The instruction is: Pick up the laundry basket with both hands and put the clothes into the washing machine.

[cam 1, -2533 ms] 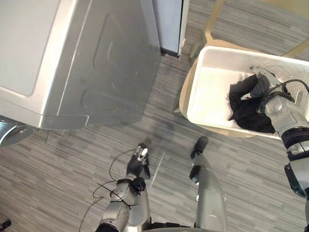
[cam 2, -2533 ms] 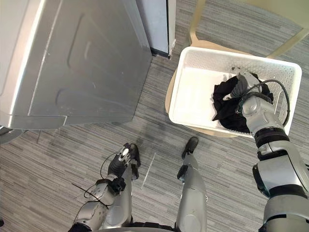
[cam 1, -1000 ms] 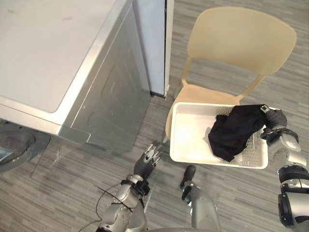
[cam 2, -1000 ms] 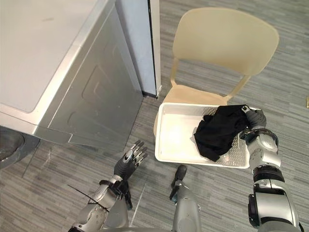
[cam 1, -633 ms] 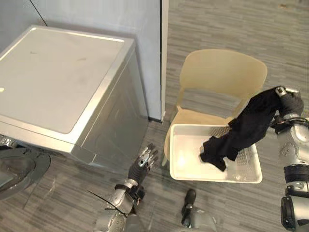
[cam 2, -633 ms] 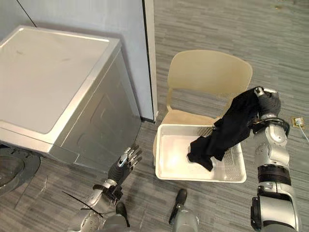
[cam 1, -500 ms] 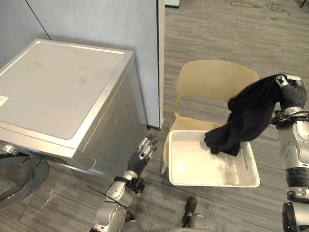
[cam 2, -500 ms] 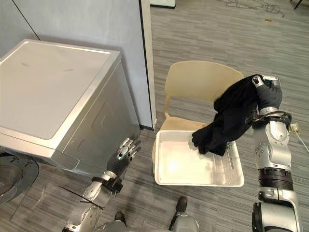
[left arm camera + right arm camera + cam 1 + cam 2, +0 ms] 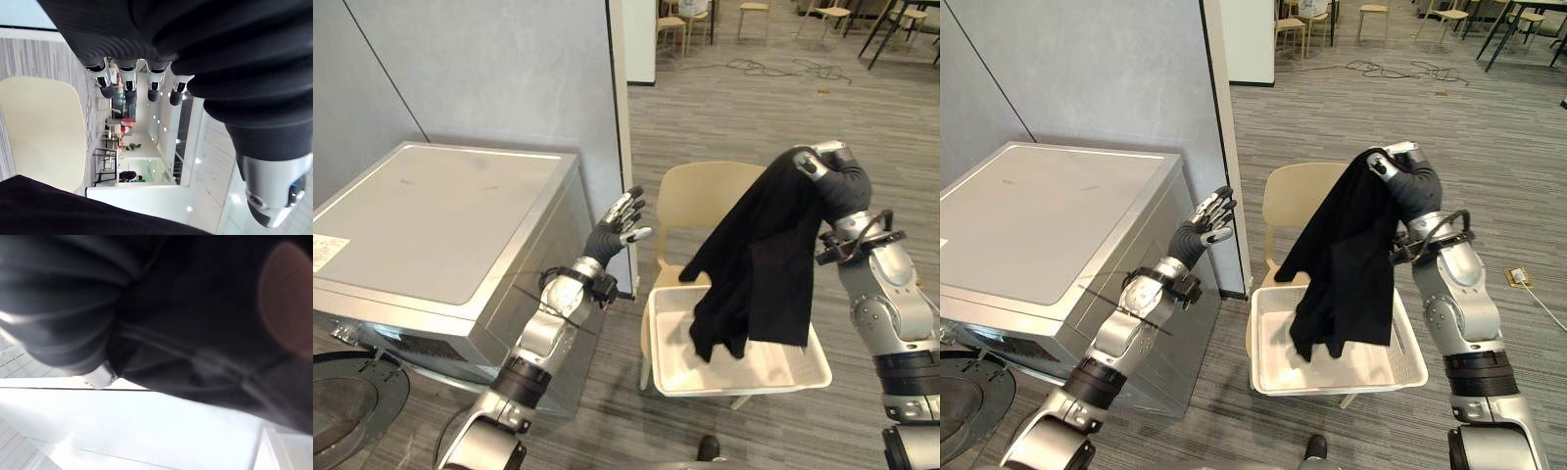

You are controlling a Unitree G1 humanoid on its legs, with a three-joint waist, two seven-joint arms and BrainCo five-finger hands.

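Silver washer (image 9: 440,225) fills the left of the frame. A cream chair (image 9: 700,196) at centre carries the white basket (image 9: 1351,380) on its seat. A black garment (image 9: 759,264) hangs over the basket from the right hand (image 9: 837,176), upper right, whose fingers curl round its top. The left hand (image 9: 612,230), fingers spread, is raised at centre.

One garment (image 9: 754,264), basket (image 9: 744,389), chair (image 9: 705,191) (one washer (image 9: 440,225))

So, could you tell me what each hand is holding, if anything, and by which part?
The right hand grips the black garment by its top end; the left hand, open, holds nothing.
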